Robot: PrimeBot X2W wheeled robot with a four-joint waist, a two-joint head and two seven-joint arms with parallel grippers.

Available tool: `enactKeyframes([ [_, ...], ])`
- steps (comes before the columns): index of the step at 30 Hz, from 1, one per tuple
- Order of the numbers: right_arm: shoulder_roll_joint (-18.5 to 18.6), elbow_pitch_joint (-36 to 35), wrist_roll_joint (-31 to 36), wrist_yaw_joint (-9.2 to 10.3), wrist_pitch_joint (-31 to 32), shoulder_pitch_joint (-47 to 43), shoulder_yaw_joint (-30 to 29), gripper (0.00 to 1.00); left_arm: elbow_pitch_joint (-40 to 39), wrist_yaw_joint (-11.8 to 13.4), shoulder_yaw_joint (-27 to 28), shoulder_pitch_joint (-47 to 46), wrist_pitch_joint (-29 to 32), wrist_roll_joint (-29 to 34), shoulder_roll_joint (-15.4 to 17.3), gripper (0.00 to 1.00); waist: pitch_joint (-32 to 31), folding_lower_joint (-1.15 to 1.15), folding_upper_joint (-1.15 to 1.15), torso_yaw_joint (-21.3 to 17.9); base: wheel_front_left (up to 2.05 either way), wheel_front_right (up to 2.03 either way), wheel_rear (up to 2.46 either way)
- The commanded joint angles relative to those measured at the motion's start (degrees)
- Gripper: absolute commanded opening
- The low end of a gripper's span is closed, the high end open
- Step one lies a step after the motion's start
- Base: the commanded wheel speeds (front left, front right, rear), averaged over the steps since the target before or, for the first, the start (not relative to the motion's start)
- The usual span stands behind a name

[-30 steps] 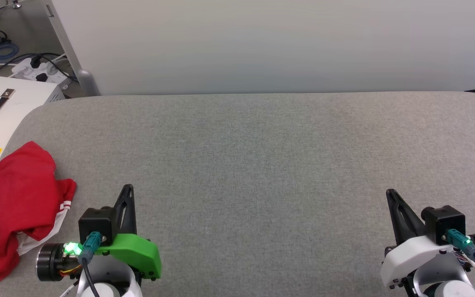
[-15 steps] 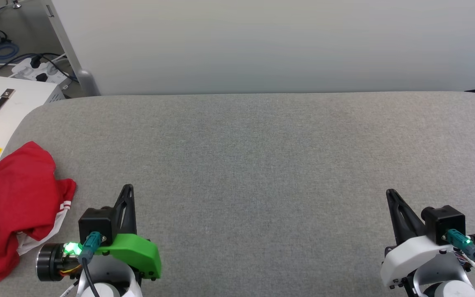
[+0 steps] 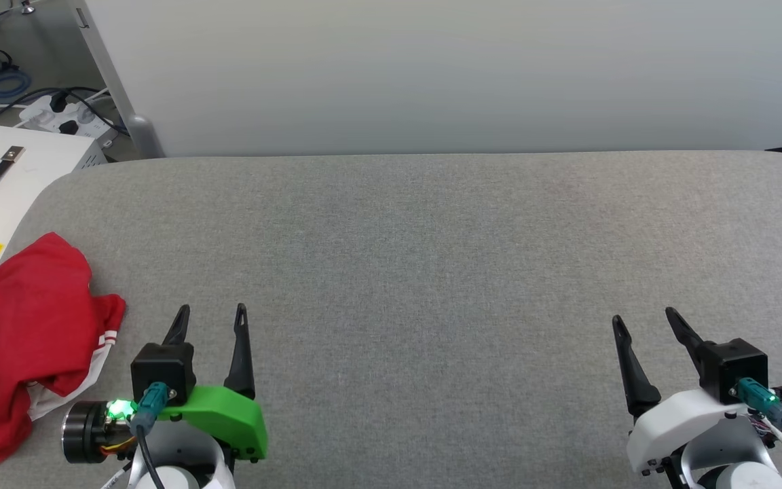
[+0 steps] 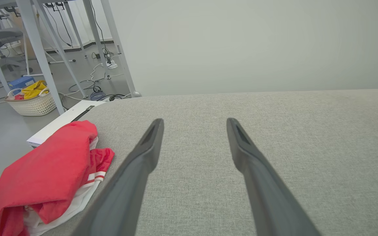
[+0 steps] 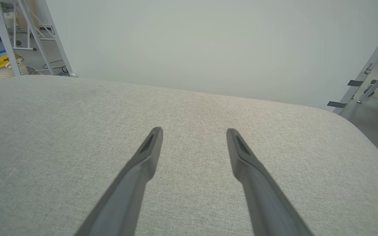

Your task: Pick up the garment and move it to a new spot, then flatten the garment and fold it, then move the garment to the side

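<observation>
- Sitting bunched at the head view's lower left: garment (image 3: 21,339), on the left edge of the grey table (image 3: 432,258).
- Left gripper (image 3: 212,309) just right of it, right gripper (image 3: 642,315) at lower right; both spread apart, empty.
- Likely light, limp, will drape.
- Pinch the raised red fold on top, not the white sleeve.

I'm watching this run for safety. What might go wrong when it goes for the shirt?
The garment lies bunched at the left edge of the grey surface, so a nudge may push it off. The open left gripper may pinch just one layer from the heap.
</observation>
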State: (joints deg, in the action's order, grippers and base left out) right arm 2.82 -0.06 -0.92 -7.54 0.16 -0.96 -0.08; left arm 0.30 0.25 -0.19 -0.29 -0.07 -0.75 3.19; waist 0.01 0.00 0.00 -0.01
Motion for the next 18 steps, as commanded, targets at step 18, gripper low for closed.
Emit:
enactKeyframes([
  [18, 0.0, -0.3, -3.8, 0.01, -2.8, -0.4, -0.9, 1.0, 1.0, -0.8, -1.4, -0.5, -2.8, -2.3, -0.1, 1.0, -0.2, 0.0, 0.0, 0.0, 0.0, 0.0, 0.0],
])
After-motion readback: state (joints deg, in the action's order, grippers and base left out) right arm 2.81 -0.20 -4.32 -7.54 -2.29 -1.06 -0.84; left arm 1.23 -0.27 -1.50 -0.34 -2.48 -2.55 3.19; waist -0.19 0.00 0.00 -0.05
